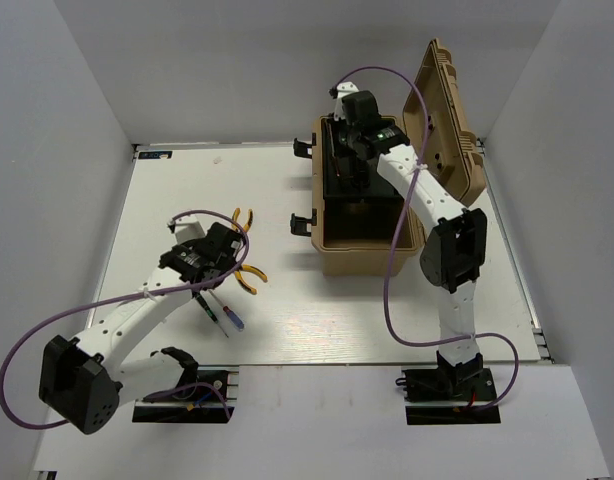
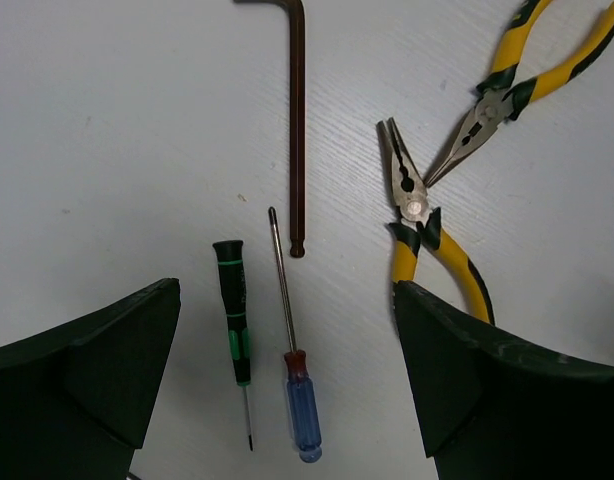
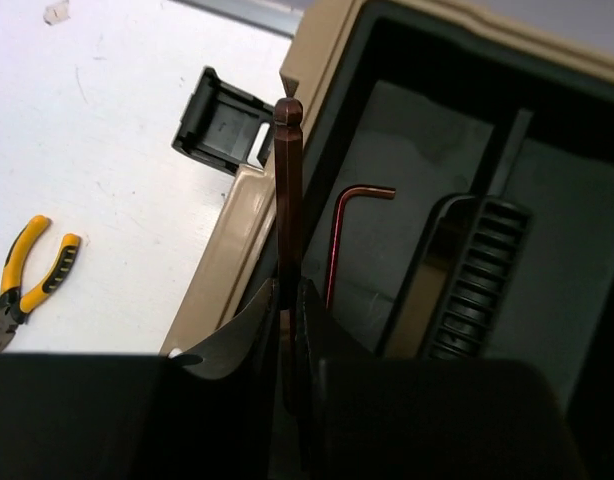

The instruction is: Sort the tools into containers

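— So, where do your two grippers stand?

— Your right gripper point(image 3: 287, 325) is clenched on a hex key point(image 3: 288, 190). The key sticks straight out past the fingertips, over the left wall of the case point(image 3: 232, 250), close to a black latch point(image 3: 222, 130).

— And the case itself?

— Its lid point(image 1: 447, 110) stands open, and a second key point(image 3: 337, 235) lies inside on the dark floor (reddish in that light).

— Your left gripper?

— Released: the left gripper point(image 2: 285, 300) has its jaws spread wide with nothing between them, and it hovers over the tools on the table point(image 2: 107, 120).

— Which tools are under it?

— A third key point(image 2: 297, 130) lies farthest out, its short leg at the top edge of the wrist view. Nearer you, a green screwdriver point(image 2: 234, 310) and a blue screwdriver point(image 2: 302, 400) lie side by side, apart, tips pointing opposite ways. To their right, the near pliers point(image 2: 425, 235) run partly under the right finger. The far pliers point(image 2: 507, 95) lie beyond, and the two noses are almost touching.
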### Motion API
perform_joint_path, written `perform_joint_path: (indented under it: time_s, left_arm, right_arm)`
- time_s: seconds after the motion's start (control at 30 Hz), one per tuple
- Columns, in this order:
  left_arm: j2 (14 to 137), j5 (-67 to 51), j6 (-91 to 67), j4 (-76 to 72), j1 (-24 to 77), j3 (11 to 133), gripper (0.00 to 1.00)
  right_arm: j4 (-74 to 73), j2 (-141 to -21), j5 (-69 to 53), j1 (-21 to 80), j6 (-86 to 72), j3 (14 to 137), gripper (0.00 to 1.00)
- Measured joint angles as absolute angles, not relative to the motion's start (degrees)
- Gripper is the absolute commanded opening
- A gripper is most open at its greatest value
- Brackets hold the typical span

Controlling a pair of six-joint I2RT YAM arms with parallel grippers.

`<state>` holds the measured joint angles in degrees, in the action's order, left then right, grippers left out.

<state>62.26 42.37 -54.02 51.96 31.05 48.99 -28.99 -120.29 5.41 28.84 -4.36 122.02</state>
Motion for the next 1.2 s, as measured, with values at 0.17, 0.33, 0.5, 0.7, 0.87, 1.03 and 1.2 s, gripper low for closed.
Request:
perform_joint_path:
  time_s: [0.17, 0.33, 0.5, 0.7, 0.87, 1.03, 1.2]
  left_arm:
    - [66.5, 39.6, -55.4, 50.2, 30.2, 46.9, 0.99]
    - [69.2, 38.2, -56.0, 48.2, 29.1, 45.8, 0.99]
    - [73.7, 37.8, -55.7, 45.5, 27.1, 45.8, 0.99]
    - [79.2, 36.8, -53.1, 40.9, 23.3, 45.8, 0.94]
    - [85.0, 36.2, -50.1, 37.5, 19.1, 46.5, 0.81]
    - [89.6, 34.5, -47.1, 34.2, 15.7, 48.0, 0.72]
    - [92.9, 33.1, -45.4, 32.0, 13.3, 50.4, 0.65]
  right_arm:
    - [-29.1, -122.6, 4.0, 28.1, -6.6, 122.0, 0.0]
    - [-28.9, -122.6, 0.9, 27.0, -7.5, 122.0, 0.45]
    - [-29.0, -122.6, -1.7, 26.4, -7.3, 122.0, 0.46]
    - [-30.9, -120.6, -5.0, 26.6, -5.9, 122.1, 0.0]
    - [-31.1, -113.8, -12.6, 27.4, -4.2, 121.3, 0.0]
    - [-30.7, -104.0, -18.9, 29.4, -2.4, 115.2, 0.0]
    - [-29.7, -100.3, -21.7, 31.4, -1.0, 109.3, 0.0]
